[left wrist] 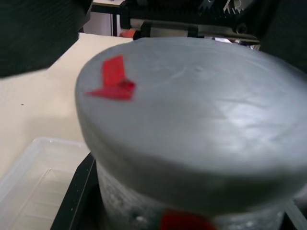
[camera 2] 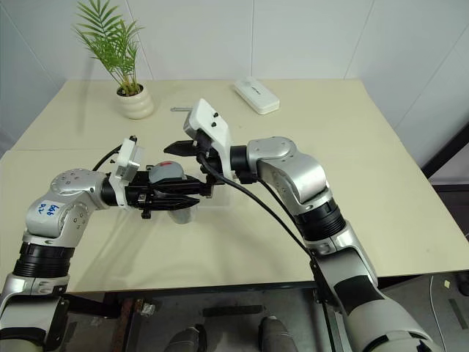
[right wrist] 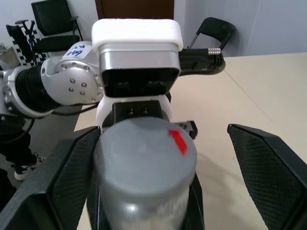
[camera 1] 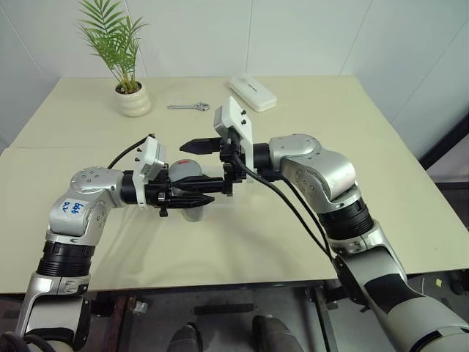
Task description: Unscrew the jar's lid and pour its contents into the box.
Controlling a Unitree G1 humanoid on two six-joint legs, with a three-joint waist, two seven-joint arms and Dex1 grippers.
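On the cream table [camera 1: 308, 242] by white walls, the left gripper [camera 1: 192, 199] clamps the jar [camera 2: 178, 210], the right gripper [right wrist: 158, 177] spread wide around its lid [right wrist: 144, 146], plant pot [camera 1: 133, 99] behind.

Pale cream table [camera 1: 308, 242] against white panelled walls [camera 1: 293, 37], with black office chairs [right wrist: 53, 21] and dark wooden door [right wrist: 134, 8] on grey floor beyond.

Jar [camera 2: 174, 213] is upright, clear, red mark on its side, grey lid [right wrist: 145, 147] with a red mark still on. Clear box [left wrist: 33, 182] sits just beside it, below.
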